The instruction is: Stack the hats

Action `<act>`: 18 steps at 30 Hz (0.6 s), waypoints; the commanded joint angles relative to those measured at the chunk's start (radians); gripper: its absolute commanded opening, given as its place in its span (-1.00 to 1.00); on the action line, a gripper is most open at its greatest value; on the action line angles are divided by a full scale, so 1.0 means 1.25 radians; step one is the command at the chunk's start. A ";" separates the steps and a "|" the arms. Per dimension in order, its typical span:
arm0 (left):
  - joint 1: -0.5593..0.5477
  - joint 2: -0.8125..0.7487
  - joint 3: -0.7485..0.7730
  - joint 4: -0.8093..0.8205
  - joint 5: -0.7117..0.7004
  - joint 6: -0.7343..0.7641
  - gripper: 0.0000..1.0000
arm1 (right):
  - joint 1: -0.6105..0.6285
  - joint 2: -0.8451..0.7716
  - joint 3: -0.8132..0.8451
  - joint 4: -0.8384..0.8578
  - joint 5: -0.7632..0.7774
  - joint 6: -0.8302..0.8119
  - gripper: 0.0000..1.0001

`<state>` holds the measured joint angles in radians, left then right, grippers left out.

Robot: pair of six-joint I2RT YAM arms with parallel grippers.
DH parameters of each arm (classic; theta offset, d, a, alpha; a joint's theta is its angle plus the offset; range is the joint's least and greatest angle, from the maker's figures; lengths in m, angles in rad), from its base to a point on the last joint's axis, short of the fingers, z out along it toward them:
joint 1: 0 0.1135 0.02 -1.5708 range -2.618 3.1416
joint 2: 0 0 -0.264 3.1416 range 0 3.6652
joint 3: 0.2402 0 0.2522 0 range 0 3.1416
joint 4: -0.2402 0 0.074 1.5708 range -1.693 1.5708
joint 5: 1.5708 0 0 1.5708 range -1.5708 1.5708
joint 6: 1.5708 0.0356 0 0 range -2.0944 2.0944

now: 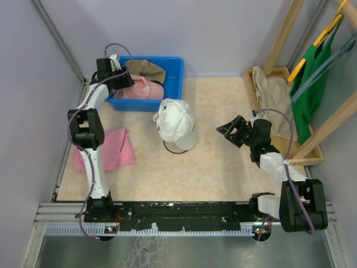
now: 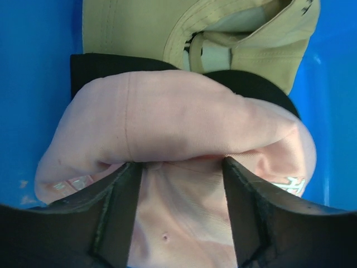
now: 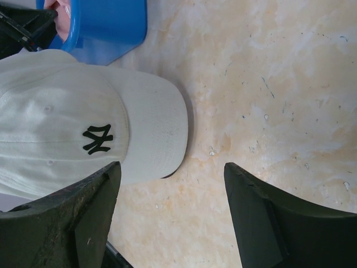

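My left gripper [image 2: 181,164] sits fingers apart astride the pink cap [image 2: 167,123] inside the blue bin [image 2: 33,84]; I'd pinch its crown alone, sparing the black cap [image 2: 251,89] beneath; right gripper [image 3: 171,166] gapes empty beside the white cap [image 1: 177,120], outside the bin.

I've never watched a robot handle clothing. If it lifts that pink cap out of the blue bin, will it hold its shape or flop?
Probably flops: the pink cap shows a creased, folded-in crown at the left gripper. Likely light, being thin fabric. It may drag the black cap and tan cap pressed against it.
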<state>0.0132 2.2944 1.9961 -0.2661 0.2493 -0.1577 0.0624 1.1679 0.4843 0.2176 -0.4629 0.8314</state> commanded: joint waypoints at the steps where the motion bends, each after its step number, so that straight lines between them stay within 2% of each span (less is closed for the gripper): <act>1: -0.001 0.018 0.012 -0.012 0.005 0.010 0.17 | -0.006 -0.015 0.004 0.035 -0.008 0.001 0.49; 2: -0.002 0.017 0.007 -0.011 0.004 0.010 0.01 | -0.005 -0.019 0.006 0.034 -0.009 0.001 0.49; 5: -0.003 0.014 0.005 -0.011 0.005 0.010 -0.25 | -0.006 -0.033 0.005 0.025 -0.007 0.000 0.49; 9: -0.001 0.001 0.011 -0.021 0.039 0.007 -0.96 | -0.006 -0.056 0.004 0.008 -0.002 -0.006 0.49; 13: -0.001 -0.046 0.021 -0.052 0.058 -0.020 -1.00 | -0.006 -0.080 0.018 -0.021 0.001 -0.023 0.49; 18: -0.002 -0.174 -0.021 -0.059 0.116 -0.047 -1.00 | -0.005 -0.140 0.032 -0.045 0.004 -0.041 0.48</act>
<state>0.0132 2.2543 1.9842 -0.3271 0.3088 -0.1841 0.0624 1.0637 0.4843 0.1623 -0.4618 0.8127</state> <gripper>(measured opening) 0.026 0.743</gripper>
